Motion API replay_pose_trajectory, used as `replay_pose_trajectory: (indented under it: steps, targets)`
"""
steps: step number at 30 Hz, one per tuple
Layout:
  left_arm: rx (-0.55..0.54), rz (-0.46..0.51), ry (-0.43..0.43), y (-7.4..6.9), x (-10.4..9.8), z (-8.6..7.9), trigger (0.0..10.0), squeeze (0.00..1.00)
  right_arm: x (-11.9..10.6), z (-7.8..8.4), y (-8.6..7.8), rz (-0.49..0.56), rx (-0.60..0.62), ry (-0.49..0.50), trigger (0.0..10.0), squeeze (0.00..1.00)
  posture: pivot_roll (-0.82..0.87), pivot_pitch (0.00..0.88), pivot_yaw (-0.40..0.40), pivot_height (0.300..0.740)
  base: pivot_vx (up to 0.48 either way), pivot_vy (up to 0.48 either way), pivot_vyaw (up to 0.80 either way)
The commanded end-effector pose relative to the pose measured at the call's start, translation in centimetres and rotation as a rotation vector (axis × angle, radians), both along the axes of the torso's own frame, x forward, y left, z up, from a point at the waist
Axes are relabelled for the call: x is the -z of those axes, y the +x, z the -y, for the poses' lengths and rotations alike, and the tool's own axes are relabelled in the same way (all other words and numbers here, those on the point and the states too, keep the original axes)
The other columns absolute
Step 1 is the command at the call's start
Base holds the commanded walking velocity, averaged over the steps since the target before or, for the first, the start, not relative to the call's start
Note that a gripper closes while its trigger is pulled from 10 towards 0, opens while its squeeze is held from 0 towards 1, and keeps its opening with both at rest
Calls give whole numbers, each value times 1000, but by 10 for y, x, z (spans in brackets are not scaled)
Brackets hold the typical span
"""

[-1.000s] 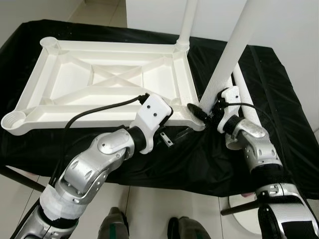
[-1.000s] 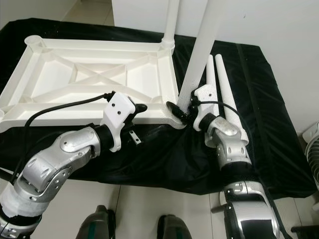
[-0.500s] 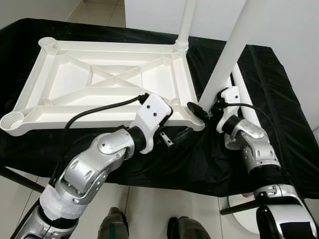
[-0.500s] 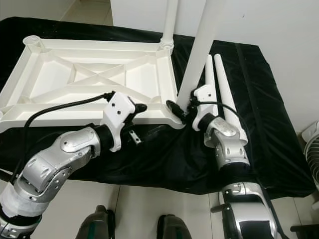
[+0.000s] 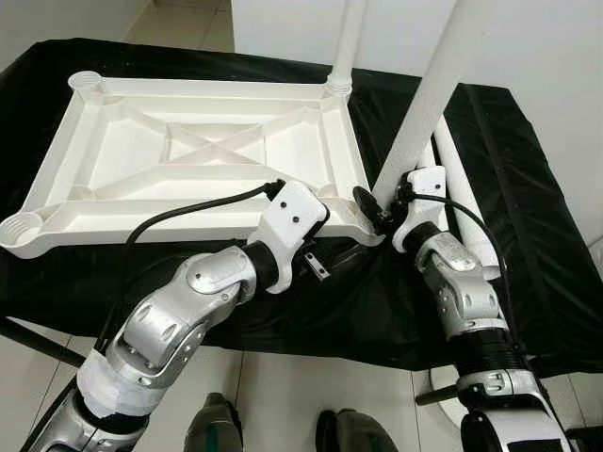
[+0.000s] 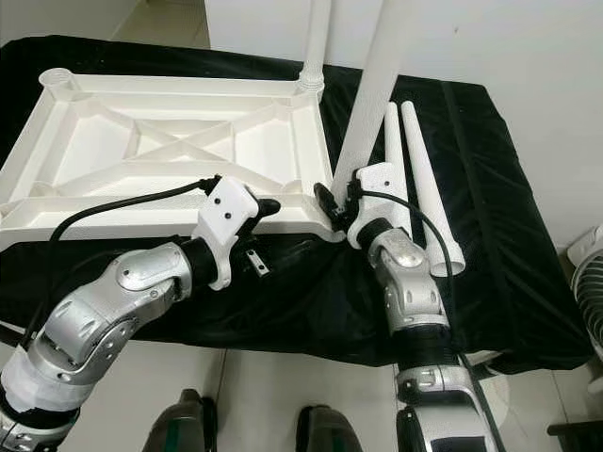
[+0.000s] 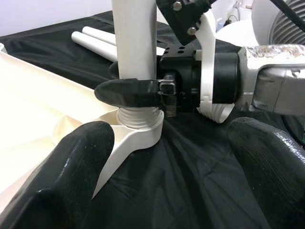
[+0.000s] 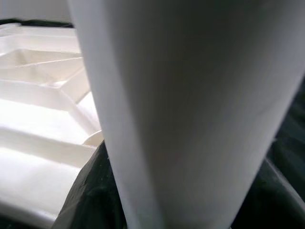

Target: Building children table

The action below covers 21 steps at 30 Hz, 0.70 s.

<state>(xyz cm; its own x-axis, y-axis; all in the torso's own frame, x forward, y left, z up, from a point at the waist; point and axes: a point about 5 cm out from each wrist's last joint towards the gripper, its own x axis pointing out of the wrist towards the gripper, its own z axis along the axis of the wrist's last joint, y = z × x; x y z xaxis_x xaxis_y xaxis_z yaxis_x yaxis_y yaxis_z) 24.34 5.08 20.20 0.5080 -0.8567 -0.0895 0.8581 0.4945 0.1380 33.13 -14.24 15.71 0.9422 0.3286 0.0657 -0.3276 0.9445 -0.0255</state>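
Black-draped table (image 5: pixel 528 235), white tabletop (image 5: pixel 188 169) upside down, 2 loose legs (image 6: pixel 415 179)

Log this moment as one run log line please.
right gripper: shut on table leg | leg thread in near-right socket of upturned tabletop | left gripper: open nearby

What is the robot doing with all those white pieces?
It is building a little table. The white tabletop lies upside down on a black cloth. The right gripper is shut on a white leg, standing in the near corner socket. The left gripper waits open beside that corner. Another leg already stands in the far corner, and two spare legs lie on the cloth.
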Motion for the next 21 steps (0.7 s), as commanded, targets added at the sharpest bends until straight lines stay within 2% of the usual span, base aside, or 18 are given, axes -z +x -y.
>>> replay_pose_trajectory:
  steps: [1,4,5,11,13,15,18,21]
  targets:
    - [76,-18,3,-6,3,4,10000,0,14,-1,-3,-72,43,-1,10000,0,98,75,-30,740,0,0,0]
    - [76,-18,2,-6,3,4,10000,0,15,-5,-6,-79,94,14,10000,0,99,71,-33,740,0,0,0]
    - [75,-17,2,-6,3,4,10000,0,17,-13,-11,-87,165,45,10000,0,99,71,-33,740,0,0,0]
    - [75,-18,0,-6,3,4,10000,0,17,-20,-16,-92,270,64,10000,0,100,68,-38,740,0,0,0]
    - [74,-18,0,-6,3,4,10000,0,18,-22,-18,-117,385,73,10000,0,102,65,-40,740,0,0,0]
    - [73,-18,-1,-7,3,4,10000,0,17,-24,-19,-121,419,83,10000,0,102,65,-40,740,0,0,0]
    - [72,-17,0,-7,3,4,10000,0,16,-35,-20,-128,391,118,10000,0,105,63,-41,740,0,0,0]
    - [71,-18,1,-7,4,4,10000,0,15,-35,-22,-123,387,122,10000,0,104,62,-41,740,0,0,0]
